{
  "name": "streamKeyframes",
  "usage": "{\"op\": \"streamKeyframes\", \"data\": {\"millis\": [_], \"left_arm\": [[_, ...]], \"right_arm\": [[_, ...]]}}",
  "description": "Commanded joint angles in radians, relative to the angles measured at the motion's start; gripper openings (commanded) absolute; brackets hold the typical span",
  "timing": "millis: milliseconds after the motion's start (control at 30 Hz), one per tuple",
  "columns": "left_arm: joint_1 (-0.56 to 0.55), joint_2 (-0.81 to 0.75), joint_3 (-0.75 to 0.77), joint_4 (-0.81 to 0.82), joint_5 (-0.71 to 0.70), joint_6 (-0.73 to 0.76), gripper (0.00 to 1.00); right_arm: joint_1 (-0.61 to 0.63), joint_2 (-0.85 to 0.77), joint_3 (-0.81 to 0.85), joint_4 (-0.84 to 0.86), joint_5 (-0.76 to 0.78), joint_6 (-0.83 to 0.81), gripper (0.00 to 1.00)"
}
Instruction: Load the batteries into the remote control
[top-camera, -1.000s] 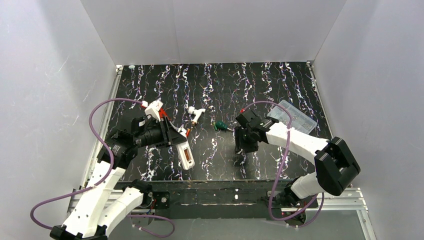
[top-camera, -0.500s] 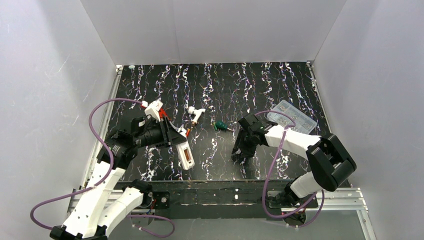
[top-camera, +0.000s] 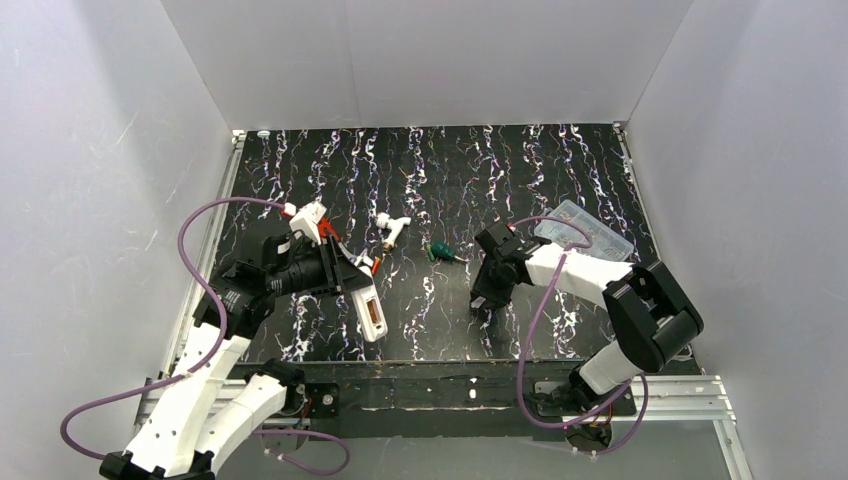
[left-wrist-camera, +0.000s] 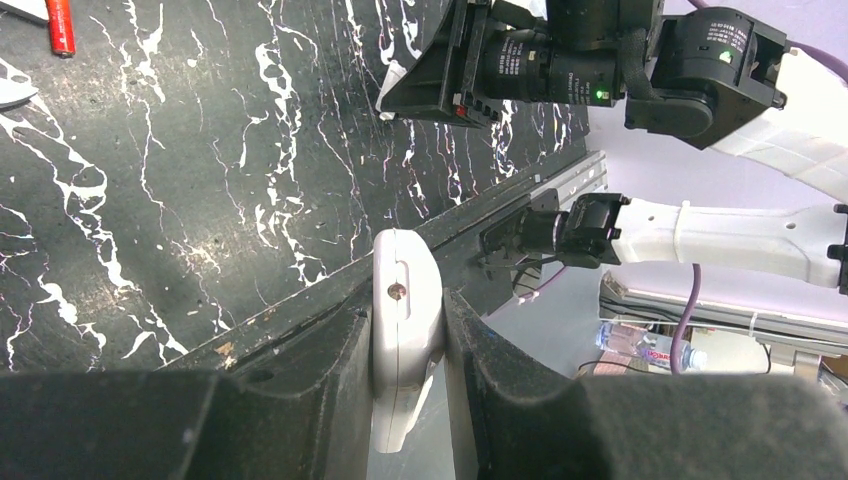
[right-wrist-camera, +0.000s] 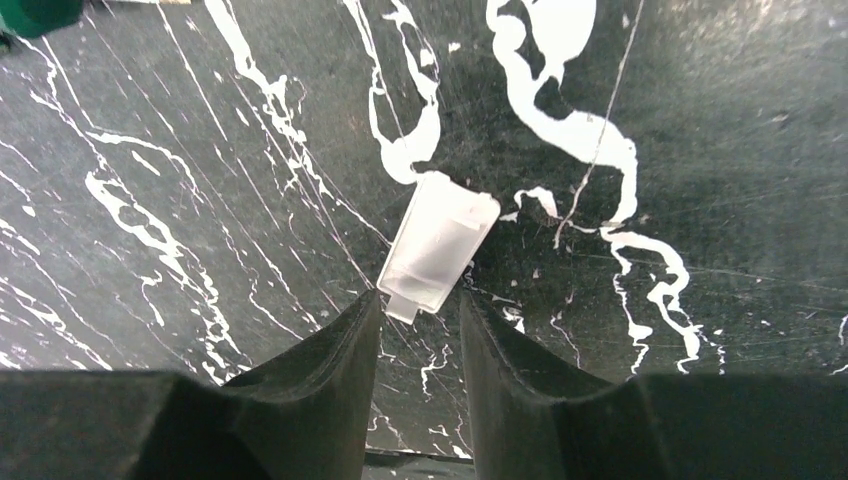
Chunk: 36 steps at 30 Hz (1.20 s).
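Near edge of the table (top-camera: 560, 170), left of centre: left gripper (top-camera: 358, 284) is clamped on the remote control (top-camera: 371, 312). The left wrist view confirms it. Both fingers (left-wrist-camera: 330, 380) press on the long sides of the white body, and the rounded end with a small screw pokes out past the tips. The remote is held above the table on a slant, free end toward the near edge. In the top view its recessed side faces up. A red-orange strip sits in the bay and reads as the batteries (top-camera: 375, 319); single cells cannot be made out.

Near edge, right of centre: right gripper (top-camera: 485, 303) points down at the table, jaws partly spread, nothing pinched. In the right wrist view a small flat whitish cover plate (right-wrist-camera: 440, 250) lies flat on the dark marbled surface, skewed. Its tabbed near end sits at the mouth of the gap between the fingertips (right-wrist-camera: 340, 340). Contact with either pad cannot be told.

Mid-table: green-handled screwdriver (top-camera: 440, 252) lies a little beyond the two grippers, between them. A white angled part (top-camera: 392, 228) with an orange tip lies just beyond it, to the left. A red-handled tool (top-camera: 310, 215) sits beyond the left wrist, toward the left edge.

Farther, toward the right edge: clear compartment box (top-camera: 588, 230), just past the right forearm.
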Motion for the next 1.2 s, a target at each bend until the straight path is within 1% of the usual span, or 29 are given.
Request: {"op": "streamKeyframes", "data": {"millis": [0, 200, 467, 633, 900, 1033, 1167], "left_arm": [[-0.001, -0.012, 0.026, -0.018, 0.024, 0.017, 0.00], [-0.002, -0.018, 0.024, -0.027, 0.016, 0.024, 0.00], [-0.002, -0.015, 0.025, -0.026, 0.016, 0.026, 0.00], [-0.002, -0.013, 0.021, -0.025, 0.018, 0.025, 0.00], [-0.002, -0.013, 0.027, -0.029, 0.015, 0.024, 0.00], [-0.002, -0.012, 0.029, -0.030, 0.018, 0.024, 0.00], [-0.002, -0.010, 0.028, -0.028, 0.020, 0.023, 0.00]], "right_arm": [[-0.009, 0.044, 0.045, -0.062, 0.111, -0.047, 0.43], [-0.008, 0.091, 0.086, -0.114, 0.156, -0.103, 0.40], [-0.006, 0.152, 0.144, -0.147, 0.167, -0.204, 0.34], [0.015, 0.217, 0.218, -0.192, 0.179, -0.314, 0.34], [0.173, 0.297, 0.326, -0.201, 0.222, -0.518, 0.36], [0.236, 0.292, 0.313, -0.149, 0.186, -0.599, 0.36], [0.255, 0.262, 0.273, -0.101, 0.167, -0.617, 0.36]]}}
